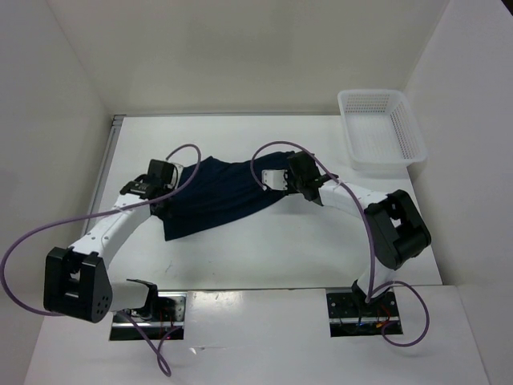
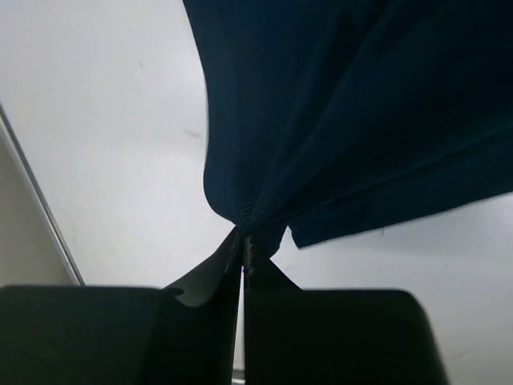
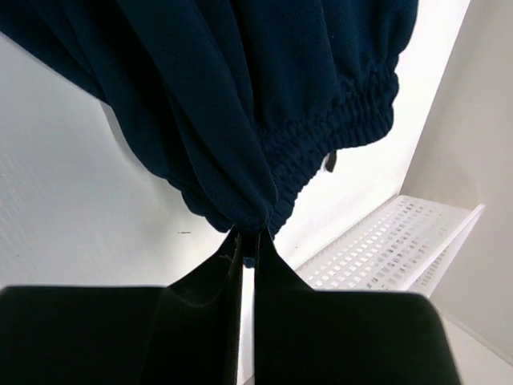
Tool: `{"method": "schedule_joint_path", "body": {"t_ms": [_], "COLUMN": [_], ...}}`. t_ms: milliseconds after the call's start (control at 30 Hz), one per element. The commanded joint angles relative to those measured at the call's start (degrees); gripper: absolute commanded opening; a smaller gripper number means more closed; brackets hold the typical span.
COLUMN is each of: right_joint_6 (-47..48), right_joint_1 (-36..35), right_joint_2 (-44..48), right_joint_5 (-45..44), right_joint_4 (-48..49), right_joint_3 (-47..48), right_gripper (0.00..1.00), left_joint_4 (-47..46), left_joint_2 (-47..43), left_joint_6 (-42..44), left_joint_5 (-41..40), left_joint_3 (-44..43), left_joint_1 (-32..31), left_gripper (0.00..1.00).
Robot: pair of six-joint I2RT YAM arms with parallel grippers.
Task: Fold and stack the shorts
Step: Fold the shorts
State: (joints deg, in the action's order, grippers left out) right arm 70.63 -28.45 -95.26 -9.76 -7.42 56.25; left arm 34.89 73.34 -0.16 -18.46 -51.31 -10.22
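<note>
The dark navy shorts (image 1: 218, 195) hang stretched between my two grippers above the middle of the table. My left gripper (image 1: 168, 186) is shut on a hem corner of the shorts (image 2: 337, 120), with the cloth fanning up from its closed tips (image 2: 243, 233). My right gripper (image 1: 276, 180) is shut on the elastic waistband of the shorts (image 3: 264, 112), pinched at its tips (image 3: 250, 233). A short end of the dark drawstring (image 3: 329, 163) dangles under the waistband. The lower edge of the shorts droops toward the table near the left arm.
A white mesh basket (image 1: 380, 128) stands at the back right of the white table (image 1: 264, 249) and shows in the right wrist view (image 3: 385, 245). Walls close in the sides and back. Purple cables loop over both arms.
</note>
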Motion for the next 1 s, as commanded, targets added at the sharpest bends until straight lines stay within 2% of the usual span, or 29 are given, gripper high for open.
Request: {"method": "schedule_joint_path", "body": {"t_ms": [0,100,133,200,267,400,533,667,800,867,967], "right_joint_6": [0.65,2.14,2.14,2.14,0.66,-3.90,-16.10,-19.47,-22.28,-24.65,-23.45], "right_joint_1": [0.32,0.32,0.32,0.32,0.32,3.39,4.72,-0.11,-2.92,-2.93,-2.93], "right_joint_2": [1.40,1.40,1.92,2.63,4.64,7.20,7.12,2.99,-5.09,-10.00,-12.66], "right_joint_5": [-1.49,-0.97,-0.96,-0.35,-0.35,0.96,10.69,12.84,14.33,14.94,13.90], "right_joint_4": [-2.15,-4.09,-4.09,-6.28,-7.43,-10.59,-14.38,-10.53,-8.85,-8.84,-9.54], "right_joint_3": [0.71,-0.35,-0.35,-0.35,-0.35,1.57,13.06,15.82,18.71,19.68,18.30], "right_gripper": [0.00,0.39,0.48,0.52,0.52,0.52,0.48,0.38,0.28,0.20,0.13], "left_joint_4": [7.11,7.82,8.43,8.96,9.49,11.95,3.36,-3.42,-7.73,-9.22,-11.60], "left_joint_2": [-0.74,-0.74,-0.74,-0.74,-0.74,-1.27,2.40,11.28,21.47,22.89,23.69], "left_joint_6": [0.16,0.16,0.16,0.16,0.16,0.16,0.16,0.16,0.16,0.16,0.16], "left_joint_5": [1.76,0.53,-0.25,-0.26,0.35,0.88,1.49,3.60,3.60,3.60,3.60], "left_joint_3": [2.08,5.77,6.56,7.80,7.28,4.38,-1.93,-8.79,-10.91,-10.92,-9.52], "left_joint_1": [-1.20,-1.21,-1.21,-1.21,-1.21,-0.51,2.65,3.27,3.27,3.27,3.27], "left_gripper": [0.06,0.18,0.28,0.34,0.40,0.42,0.42,0.42,0.41,0.41,0.41]}}
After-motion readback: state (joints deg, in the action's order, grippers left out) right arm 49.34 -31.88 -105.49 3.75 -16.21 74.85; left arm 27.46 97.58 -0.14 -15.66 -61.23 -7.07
